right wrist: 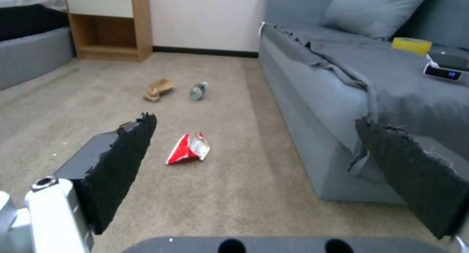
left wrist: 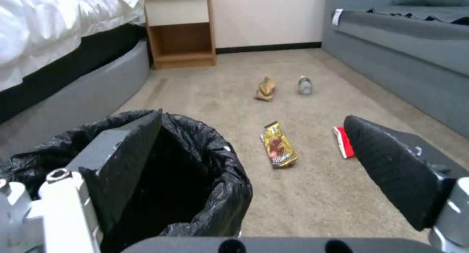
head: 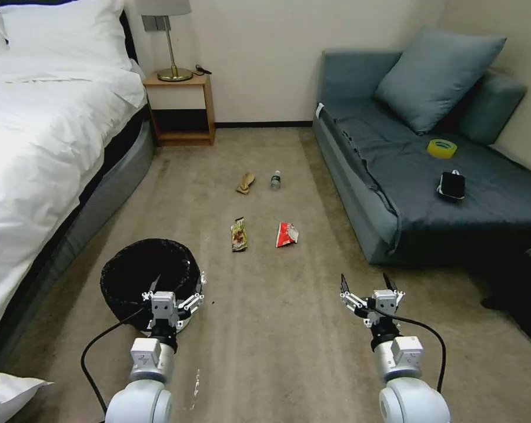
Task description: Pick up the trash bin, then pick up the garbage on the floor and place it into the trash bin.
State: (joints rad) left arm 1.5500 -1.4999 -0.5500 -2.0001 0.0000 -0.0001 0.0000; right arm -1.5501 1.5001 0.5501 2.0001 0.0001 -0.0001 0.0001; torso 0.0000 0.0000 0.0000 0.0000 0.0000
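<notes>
Black plastic lines the trash bin (head: 142, 276) on the carpet by the bed (head: 47, 117), where the left gripper (head: 172, 289) hovers above the bin, fingers spread wide. The right gripper (head: 368, 286) hovers over bare carpet, fingers wide apart and empty. Ahead lie a brown-gold candy wrapper (head: 239, 234), red-and-white snack wrapper (head: 286, 234), tan paper scrap (head: 246, 183) and small bottle (head: 275, 179).

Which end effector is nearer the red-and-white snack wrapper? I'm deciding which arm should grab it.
Right. The right end effector hangs open in front and to the right of the snack wrapper; the left end effector is open above the trash bin, farther left.
</notes>
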